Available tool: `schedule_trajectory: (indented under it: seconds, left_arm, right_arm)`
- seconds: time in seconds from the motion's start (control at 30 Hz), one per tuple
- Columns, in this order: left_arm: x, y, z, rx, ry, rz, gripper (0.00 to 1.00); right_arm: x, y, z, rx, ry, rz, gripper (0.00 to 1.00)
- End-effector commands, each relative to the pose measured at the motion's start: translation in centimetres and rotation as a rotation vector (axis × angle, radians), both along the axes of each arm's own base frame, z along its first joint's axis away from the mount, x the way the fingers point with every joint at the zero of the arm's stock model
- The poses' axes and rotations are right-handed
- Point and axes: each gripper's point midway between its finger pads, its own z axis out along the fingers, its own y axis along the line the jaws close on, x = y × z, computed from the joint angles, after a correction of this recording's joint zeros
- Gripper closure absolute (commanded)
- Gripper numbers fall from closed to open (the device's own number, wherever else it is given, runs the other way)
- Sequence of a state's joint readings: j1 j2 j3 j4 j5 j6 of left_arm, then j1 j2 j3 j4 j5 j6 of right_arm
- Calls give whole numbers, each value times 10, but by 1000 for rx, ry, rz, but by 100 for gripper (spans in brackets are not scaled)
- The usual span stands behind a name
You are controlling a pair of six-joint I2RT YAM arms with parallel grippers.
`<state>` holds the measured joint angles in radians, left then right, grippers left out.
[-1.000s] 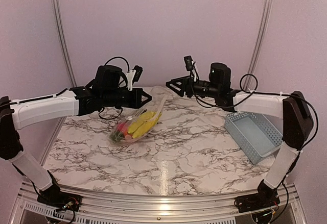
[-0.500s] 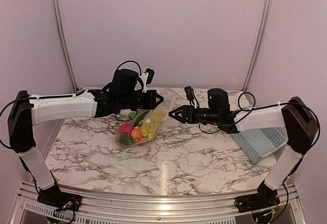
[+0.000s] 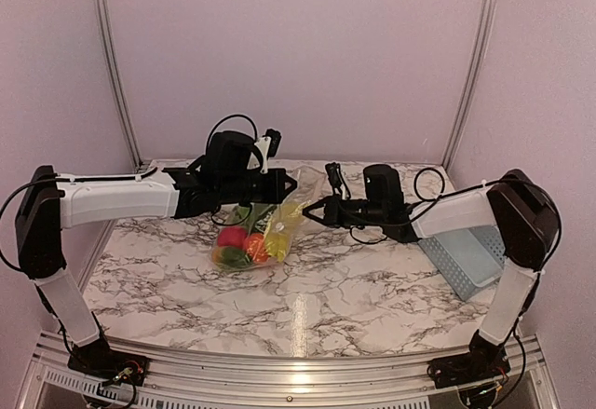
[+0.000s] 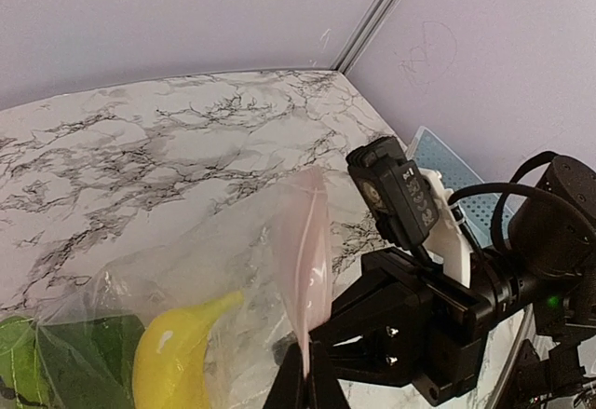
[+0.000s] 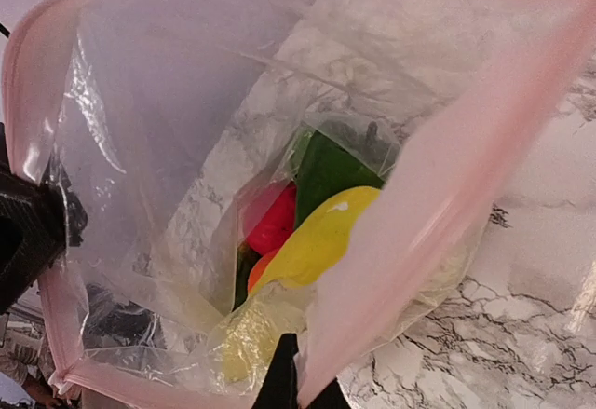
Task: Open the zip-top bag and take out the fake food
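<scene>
**Top view.** The bag (image 3: pixel 279 227) hangs over the far middle of the table (image 3: pixel 326 288), between the two arms. The left gripper (image 3: pixel 291 184) is clamped on its upper left edge and the right gripper (image 3: pixel 312 211) on its right edge. The fingertips are too small here to tell apart. The toy food (image 3: pixel 240 246) sits bunched at the bottom of the bag as red, orange, green and yellow blobs. Whether the bag's bottom touches the table cannot be told. The basket (image 3: pixel 470 255) lies at the right, partly hidden behind the right arm.

**Left wrist view.** The arm's own fingers are cut off at the lower edge, closed on the pink zip strip (image 4: pixel 307 269). The right gripper's closed tips meet the strip just beside them. The banana (image 4: pixel 177 358) and a green piece (image 4: pixel 42 362) are cropped by the lower edge.

**Right wrist view.** Only this view shows the bag's mouth parted. The arm's own dark fingertips, pressed together, pinch the near lip. A red piece (image 5: pixel 275 223) lies beside the banana. The left gripper is mostly cut off at the left edge.
</scene>
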<state>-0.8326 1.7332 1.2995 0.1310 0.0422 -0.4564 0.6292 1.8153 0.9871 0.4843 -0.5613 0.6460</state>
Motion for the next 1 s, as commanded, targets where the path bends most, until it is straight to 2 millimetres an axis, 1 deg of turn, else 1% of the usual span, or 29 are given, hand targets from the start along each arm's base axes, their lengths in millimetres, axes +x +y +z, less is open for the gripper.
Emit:
schedule_trajectory:
  seconds: [0.0, 0.1, 0.37, 0.47, 0.57, 0.63, 0.8, 0.9, 0.97]
  left_arm:
    - [4, 10, -1, 32, -41, 45, 100]
    - [5, 12, -6, 49, -40, 51, 100]
    - [2, 15, -17, 78, -39, 40, 100]
    - [-2, 12, -22, 81, -34, 14, 100]
    - [-12, 1, -28, 74, -18, -58, 100]
    - [-18, -8, -32, 79, -14, -94, 100]
    - [-27, -24, -43, 96, -3, -153, 100]
    - [-29, -28, -46, 95, 7, -169, 100]
    - [-30, -29, -48, 93, 12, -177, 100]
  right_arm:
    - [-4, -22, 6, -62, -32, -48, 100]
    - [-8, -41, -3, -115, -28, -81, 100]
    - [-25, -87, -58, -299, 43, -138, 100]
    - [-29, -99, -71, -364, 48, -155, 100]
    - [-28, -105, -76, -410, 43, -164, 100]
    - [-24, -104, -68, -404, 23, -170, 99]
    - [-15, -94, -21, -325, -83, -168, 74]
    - [-18, -90, 11, -285, -172, -149, 67]
    - [-20, -89, 29, -281, -246, -136, 64]
